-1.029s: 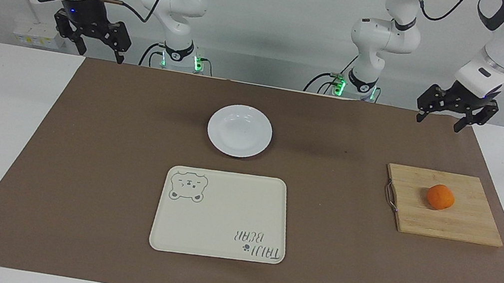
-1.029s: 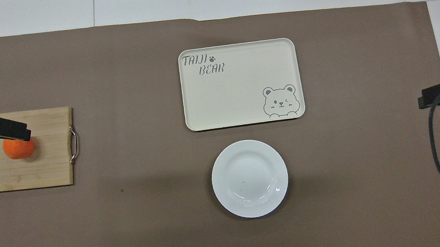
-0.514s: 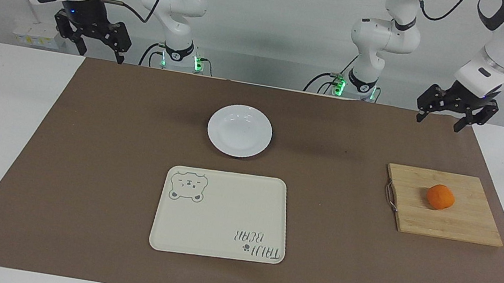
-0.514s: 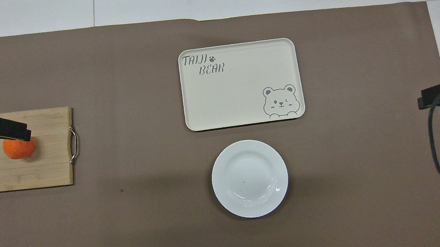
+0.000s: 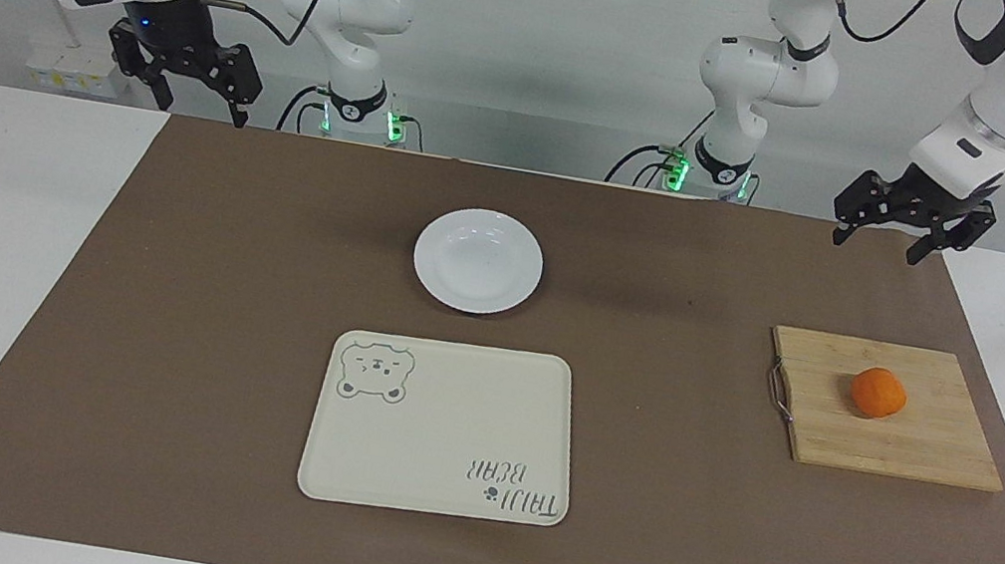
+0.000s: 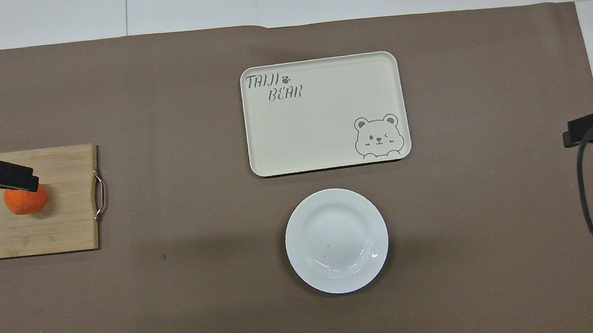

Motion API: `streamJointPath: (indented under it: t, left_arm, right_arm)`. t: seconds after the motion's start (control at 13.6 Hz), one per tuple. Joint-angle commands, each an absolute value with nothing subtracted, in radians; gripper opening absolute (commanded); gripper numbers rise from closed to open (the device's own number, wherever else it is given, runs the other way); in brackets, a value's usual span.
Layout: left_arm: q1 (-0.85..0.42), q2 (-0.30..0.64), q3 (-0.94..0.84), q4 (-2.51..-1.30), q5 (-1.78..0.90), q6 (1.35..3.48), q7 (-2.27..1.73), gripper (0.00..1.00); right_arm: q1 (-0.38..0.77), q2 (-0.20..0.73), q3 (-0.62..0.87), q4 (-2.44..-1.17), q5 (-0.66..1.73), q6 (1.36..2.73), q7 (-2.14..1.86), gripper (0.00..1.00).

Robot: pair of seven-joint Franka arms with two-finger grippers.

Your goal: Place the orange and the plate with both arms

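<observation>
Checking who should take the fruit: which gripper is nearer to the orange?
Left. The left gripper hangs open at the orange's end of the table; the right gripper hangs open above the opposite end.

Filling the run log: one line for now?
left gripper: open, raised | right gripper: open, raised | orange: on cutting board | plate: empty, nearer robots than tray

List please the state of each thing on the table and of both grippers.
orange: resting on the cutting board, not held.
cutting board: flat on the mat, toward the left arm's end.
plate: upright, empty, nearer the robots than the tray.
tray: flat, empty.
left gripper: raised, fingers open, empty.
right gripper: raised, fingers open, empty.
</observation>
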State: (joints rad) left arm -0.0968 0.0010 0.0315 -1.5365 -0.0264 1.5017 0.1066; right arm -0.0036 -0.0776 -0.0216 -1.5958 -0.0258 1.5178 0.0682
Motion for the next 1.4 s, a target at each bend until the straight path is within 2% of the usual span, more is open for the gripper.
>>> streamJointPath:
  t: [0.0, 0.44, 0.73, 1.32]
  left_arm:
    - [-0.078, -0.029, 0.035, -1.600, -0.037, 1.551, 0.132, 1.00]
    - [0.014, -0.026, 0.035, -1.704, -0.037, 1.687, 0.296, 1.00]
    - [0.095, -0.008, 0.035, -1.724, -0.037, 1.753, 0.400, 1.00]
    - [0.167, 0.104, 0.035, -1.736, -0.037, 1.861, 0.497, 1.00]
  right_arm:
    - [-0.008, -0.101, -0.020, -1.621, -0.021, 1.522, 0.041, 1.00]
    - [-0.008, -0.101, -0.020, -1.621, -0.021, 1.522, 0.041, 1.00]
    - [-0.008, -0.101, -0.020, -1.621, -0.021, 1.522, 0.041, 1.00]
    - [-0.009, -0.101, -0.021, -1.621, -0.021, 1.522, 0.041, 1.00]
